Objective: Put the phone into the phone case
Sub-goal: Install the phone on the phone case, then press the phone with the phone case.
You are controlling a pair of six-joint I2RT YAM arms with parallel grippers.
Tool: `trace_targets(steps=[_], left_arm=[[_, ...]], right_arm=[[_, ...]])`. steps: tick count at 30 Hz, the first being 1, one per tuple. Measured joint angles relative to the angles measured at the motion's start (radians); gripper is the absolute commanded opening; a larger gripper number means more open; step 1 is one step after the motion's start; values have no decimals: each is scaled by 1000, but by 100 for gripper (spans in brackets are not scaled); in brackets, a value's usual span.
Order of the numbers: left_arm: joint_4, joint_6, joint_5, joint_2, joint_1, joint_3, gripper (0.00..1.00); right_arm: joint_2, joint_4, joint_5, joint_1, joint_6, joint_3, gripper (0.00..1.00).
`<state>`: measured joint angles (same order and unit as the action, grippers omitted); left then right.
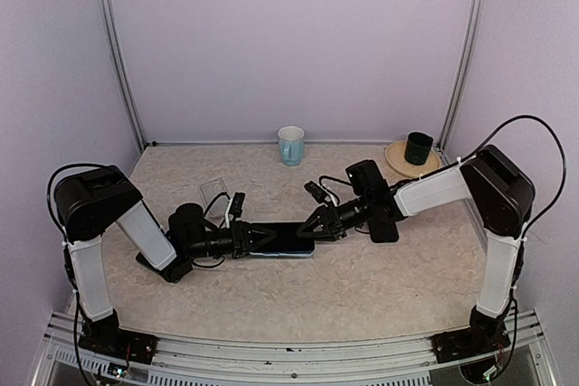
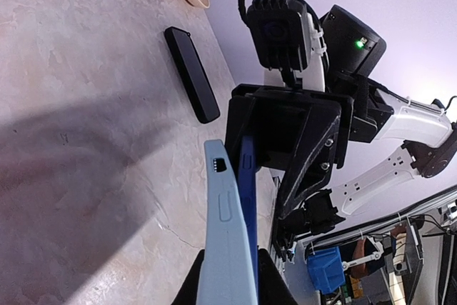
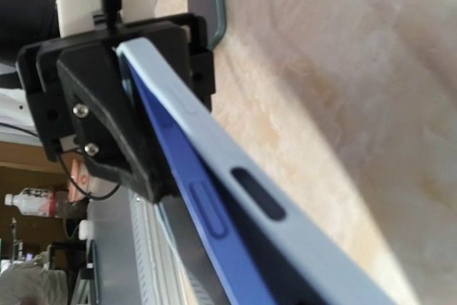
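At the table's middle, the left gripper (image 1: 263, 240) is clamped on 1 end of the pale blue phone case (image 2: 225, 248), with the darker blue phone (image 2: 248, 176) pressed flat against it, the 2 held together on edge just above the tabletop (image 1: 362, 287). The right gripper (image 1: 313, 228) is opening at the phone's opposite end. A black bar (image 2: 191, 73) lies on the table beyond.
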<state>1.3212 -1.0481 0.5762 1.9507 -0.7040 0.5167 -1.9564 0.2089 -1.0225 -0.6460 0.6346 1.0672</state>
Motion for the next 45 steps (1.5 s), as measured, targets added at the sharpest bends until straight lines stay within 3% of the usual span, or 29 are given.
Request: trace_targets(steps=[12, 25, 37, 45], left_arm=[[32, -2, 18, 0, 0, 0, 0], [-13, 29, 29, -10, 0, 2, 0], [-19, 92, 72, -99, -15, 2, 0], [34, 104, 123, -114, -40, -6, 0]], right_arm=[[105, -150, 58, 34, -87, -4, 42], [254, -212, 63, 87, -182, -56, 53], [292, -193, -4, 87, -226, -147, 55], [344, -57, -141, 87, -201, -225, 56]])
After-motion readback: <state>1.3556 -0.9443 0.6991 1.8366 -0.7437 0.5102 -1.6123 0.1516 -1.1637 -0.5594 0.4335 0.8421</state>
